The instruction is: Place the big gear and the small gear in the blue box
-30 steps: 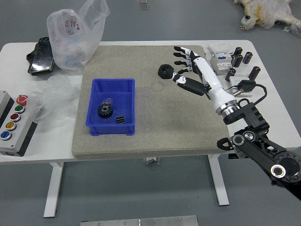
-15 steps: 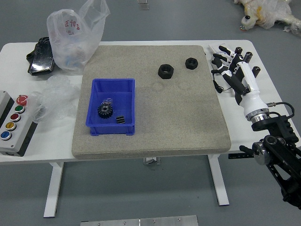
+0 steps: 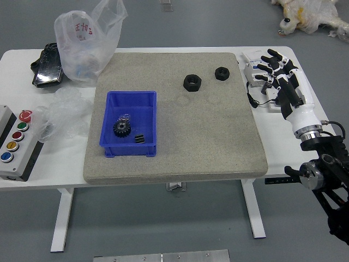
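The right hand [image 3: 286, 82] is hanging over the table's [image 3: 278, 155] right side, its fingers spreading loosely and holding nothing. Well apart from it, toward the left, the toothed black gear [image 3: 122, 128] and a small ridged black piece [image 3: 139, 138] are lying inside the blue box [image 3: 129, 150]. Two black nuts [image 3: 192, 83] are resting between hand and box.

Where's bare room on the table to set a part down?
Biggest patch: mat right of the blue box, nearside of the big hex nut and small hex nut. Narrower strip beyond the box. Crowded: far right, right hand over white cartons; left, button panel and plastic bags.
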